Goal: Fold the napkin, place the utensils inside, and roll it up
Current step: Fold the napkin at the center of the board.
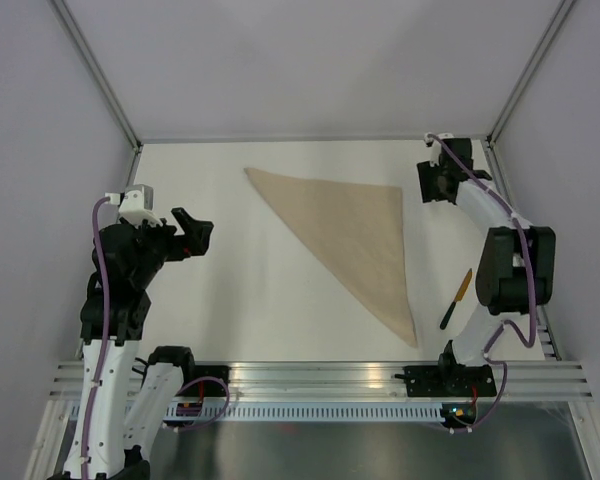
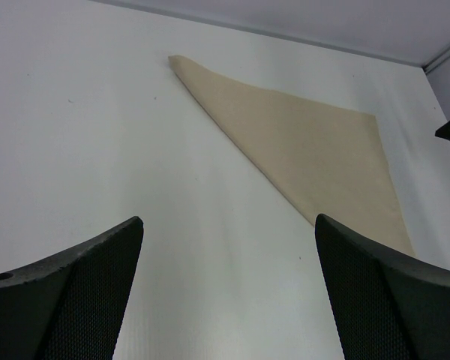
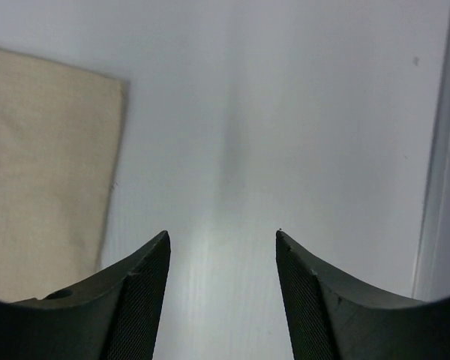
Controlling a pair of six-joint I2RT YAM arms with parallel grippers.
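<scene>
napkin [image 1: 355, 235] triangle flat; knife [image 1: 456, 298] apart off right edge; left gripper [image 1: 204, 238], right gripper [image 1: 427, 182] spread.

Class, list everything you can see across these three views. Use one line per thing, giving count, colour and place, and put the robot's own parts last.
napkin: one, beige-tan, folded into a triangle, flat on the table right of centre.
knife: one, yellow-orange blade with dark handle, on the table right of the napkin and not touching it.
table: one, white, under everything.
walls: pale grey, around the table.
rail: one, silver metal, along the near edge.
left gripper: one, black, open and empty, left of the napkin.
right gripper: one, black, open and empty, by the napkin's far right corner.
</scene>
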